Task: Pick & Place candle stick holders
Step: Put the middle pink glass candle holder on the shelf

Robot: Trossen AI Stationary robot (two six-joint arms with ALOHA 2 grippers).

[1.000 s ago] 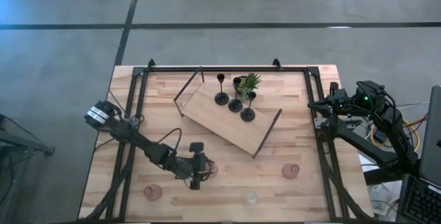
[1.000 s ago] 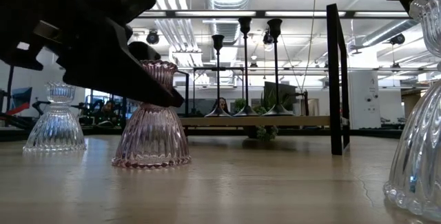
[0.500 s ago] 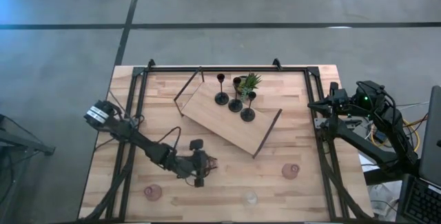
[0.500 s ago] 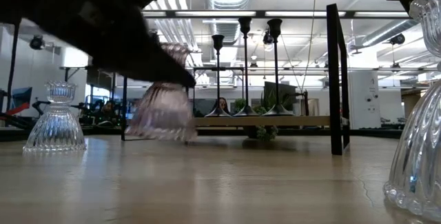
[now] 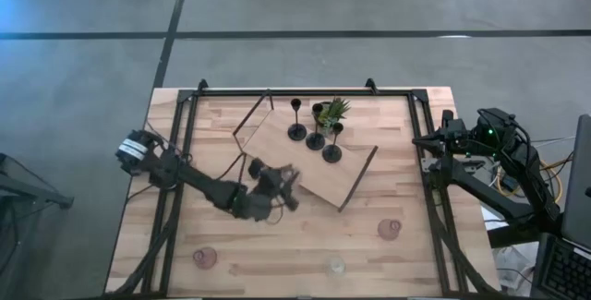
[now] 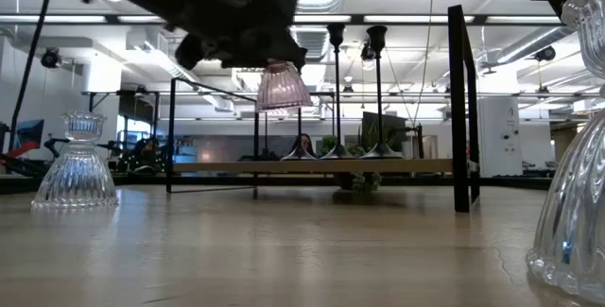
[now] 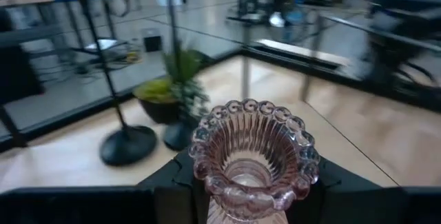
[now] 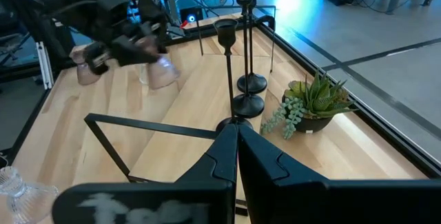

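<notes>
My left gripper (image 5: 277,187) is shut on a ribbed pink glass cup (image 6: 284,85), held in the air just off the near left edge of the wooden board (image 5: 305,166). Three slim black holders (image 5: 316,140) stand on the board on their round bases, beside a small green plant (image 5: 334,109). Two more pink cups (image 5: 204,257) (image 5: 390,229) and a clear cup (image 5: 334,266) stand on the table near its front edge. My right gripper (image 8: 238,145) is shut and empty at the table's right edge. My left gripper pinches the pink cup's narrow neck (image 7: 238,196), just under its beaded rim (image 7: 249,114), between its two fingers (image 7: 172,182), one on each side. The cup is lifted clear of the table and hangs about upright, its wide base (image 6: 284,102) downward.
The board has upright dark metal handles at both ends (image 5: 251,120) (image 5: 362,178). A dark frame runs around the table (image 5: 185,152). In the low view, clear cups stand at the left (image 6: 76,161) and close at the right (image 6: 577,156).
My left gripper has lifted the pink cup off the table and carried it up and toward the far edge, up to the wooden board. The cup is now clear of the table; it stood on the wood a second ago.
</notes>
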